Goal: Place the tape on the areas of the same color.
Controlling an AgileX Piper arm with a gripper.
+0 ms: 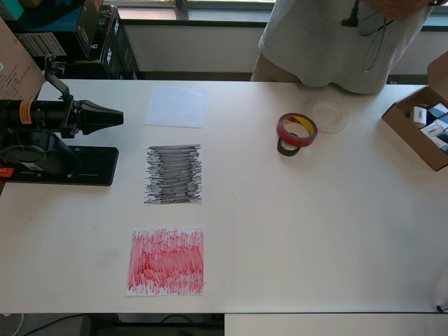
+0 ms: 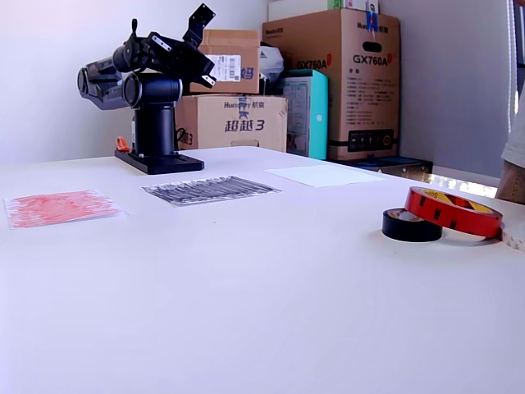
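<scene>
The large red tape ring (image 1: 297, 129) leans tilted on the small black ring (image 1: 287, 147) right of the table's middle. The whitish translucent ring (image 1: 329, 115) lies flat just beyond them. In a column on the left lie the plain white sheet (image 1: 176, 106), the black-scribbled sheet (image 1: 173, 173) and the red-scribbled sheet (image 1: 166, 262), all bare. My gripper (image 1: 117, 117) is shut and empty, folded back over the arm base at the far left, well away from the rolls. The exterior view shows the red ring (image 2: 451, 211), black ring (image 2: 410, 225), and the red (image 2: 59, 207), black (image 2: 209, 189) and white (image 2: 324, 175) sheets.
The arm's black base (image 1: 63, 164) stands at the table's left edge. An open cardboard box (image 1: 413, 133) with small packs sits at the right edge. A person (image 1: 336, 42) stands at the far side. Stacked cartons (image 2: 328, 74) are behind the table.
</scene>
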